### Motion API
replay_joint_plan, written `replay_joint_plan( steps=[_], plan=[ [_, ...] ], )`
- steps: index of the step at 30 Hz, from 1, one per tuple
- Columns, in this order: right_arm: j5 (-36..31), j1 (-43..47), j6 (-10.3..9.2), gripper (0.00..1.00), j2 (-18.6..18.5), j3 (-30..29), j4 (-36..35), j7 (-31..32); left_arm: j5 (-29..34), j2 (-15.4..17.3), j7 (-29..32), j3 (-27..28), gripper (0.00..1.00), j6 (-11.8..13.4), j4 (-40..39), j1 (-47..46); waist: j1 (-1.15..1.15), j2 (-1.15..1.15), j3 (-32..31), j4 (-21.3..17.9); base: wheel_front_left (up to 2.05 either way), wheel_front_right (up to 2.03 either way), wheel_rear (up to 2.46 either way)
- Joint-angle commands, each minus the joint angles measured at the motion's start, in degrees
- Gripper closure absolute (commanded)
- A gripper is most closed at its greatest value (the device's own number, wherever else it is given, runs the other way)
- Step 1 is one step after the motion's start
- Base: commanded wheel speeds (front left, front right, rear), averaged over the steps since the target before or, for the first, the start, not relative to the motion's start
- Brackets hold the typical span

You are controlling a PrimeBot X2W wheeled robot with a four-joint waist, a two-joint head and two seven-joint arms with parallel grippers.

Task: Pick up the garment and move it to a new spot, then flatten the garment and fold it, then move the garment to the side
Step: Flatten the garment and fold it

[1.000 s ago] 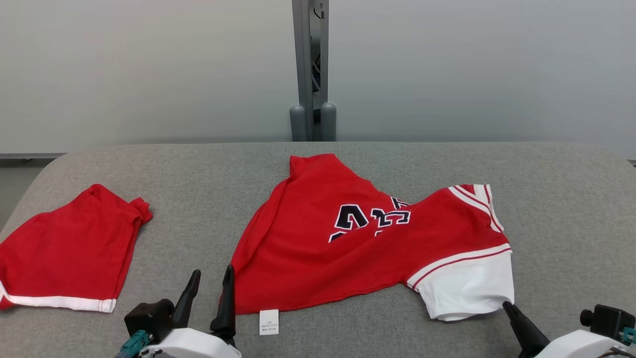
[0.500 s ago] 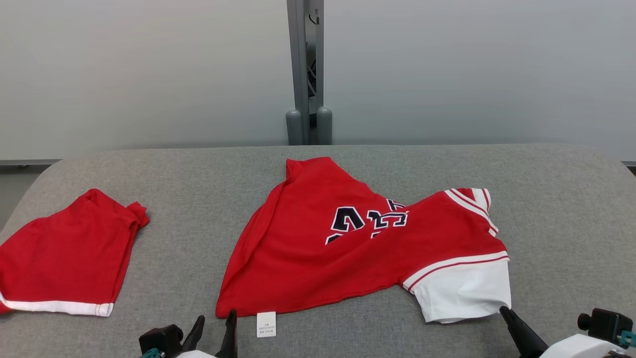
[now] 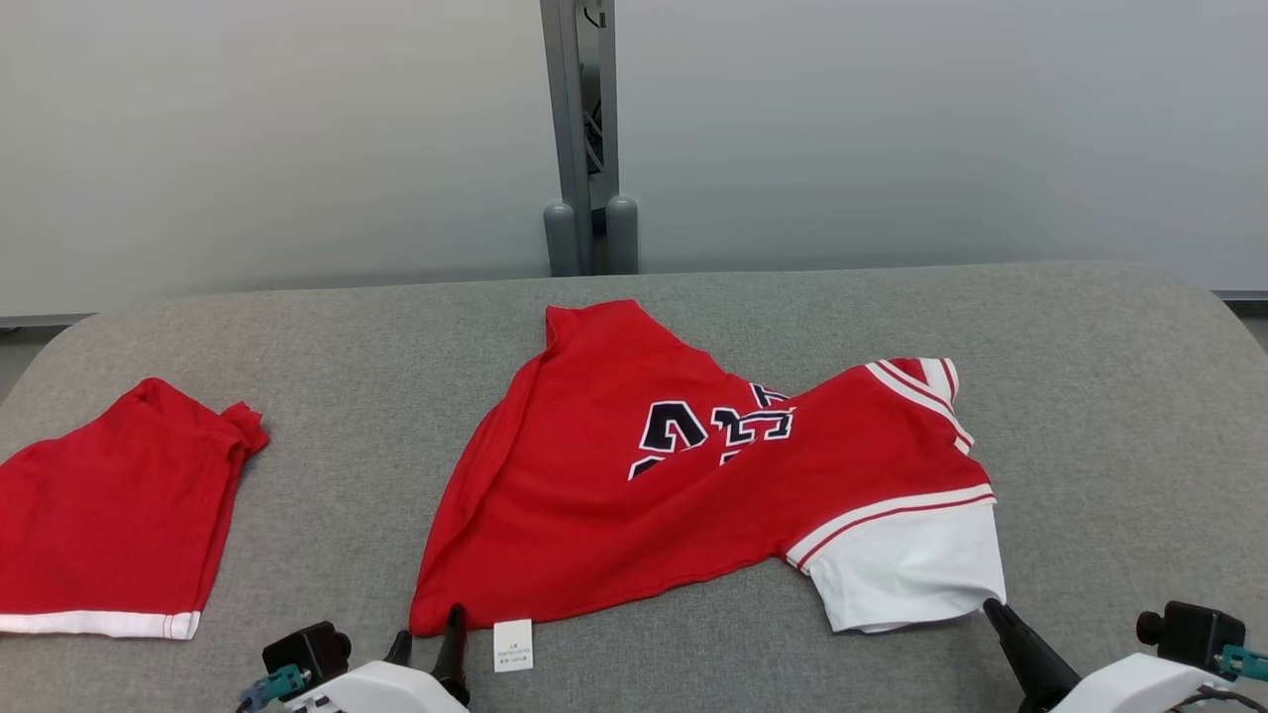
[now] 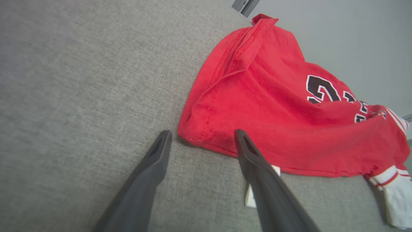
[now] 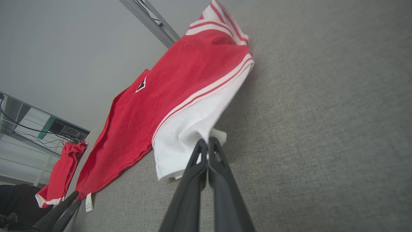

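Red jersey (image 3: 634,515) lies rumpled at the centre of a grey table (image 3: 1090,396), a pincer at each lower corner.
At lower right, the right gripper (image 5: 207,141) is clenched on the white sleeve (image 3: 911,574) edge. At lower left, the left gripper (image 4: 202,132) stands released, astride the hem corner. That thin pinch may slip, or a one-sided pull could bunch the cloth.

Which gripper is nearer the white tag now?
Left. The left gripper, open, is at the jersey's near corner beside the tag; the right gripper is shut on the white sleeve, far off.
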Motion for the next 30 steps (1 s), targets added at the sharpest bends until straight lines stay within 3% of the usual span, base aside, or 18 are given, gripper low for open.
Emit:
replay_joint_plan(
  steps=[1, 12, 13, 14, 15, 23, 30],
  plan=[
    [0.4, -0.6, -0.02, 1.00, -0.5, 0.2, 0.3, -0.6, -1.5, 0.2, 0.0, -0.6, 0.00, -0.1, 0.7, -1.0, 0.00, 0.00, 0.1, -0.1, 0.00, 0.00, 0.00],
    [1.9, -1.9, -0.02, 1.00, -1.2, 2.7, 0.9, -1.9, -10.3, 0.1, 0.2, -7.3, 0.00, -0.1, 4.8, -3.6, 0.00, 0.00, 0.5, -0.3, 0.00, 0.00, 0.00],
    [2.0, -1.9, -0.02, 1.00, -1.3, 2.9, 1.0, -1.9, -11.0, 0.1, 0.3, -7.9, 0.04, -0.3, 5.0, -3.8, 0.00, 0.00, 0.5, -0.3, 0.00, 0.00, 0.00],
    [2.1, -2.0, -0.02, 1.00, -1.3, 3.1, 1.1, -2.0, -11.5, 0.1, 0.4, -8.4, 0.78, -0.4, 5.3, -3.9, 0.00, 0.00, 0.5, -0.3, 0.00, 0.00, 0.00],
    [2.3, -2.0, -0.02, 1.00, -1.3, 3.2, 1.2, -2.1, -11.8, 0.0, 0.3, -8.9, 1.00, -0.4, 5.4, -4.1, 0.00, 0.00, 0.5, -0.3, 0.00, 0.00, 0.00],
    [4.1, -2.3, -0.02, 1.00, -1.5, 4.4, 1.0, -2.5, -12.9, 0.3, -0.7, -9.5, 1.00, -2.0, 5.6, -5.4, 0.00, 0.00, 0.0, -0.2, 0.00, 0.00, 0.00],
    [8.6, -3.3, -0.02, 1.00, -2.6, 3.0, -2.8, -3.0, -6.7, 0.4, -0.8, -3.6, 1.00, -4.6, 1.6, -4.1, 0.00, 0.00, -1.3, -0.1, 0.00, 0.00, 0.00]
  ],
)
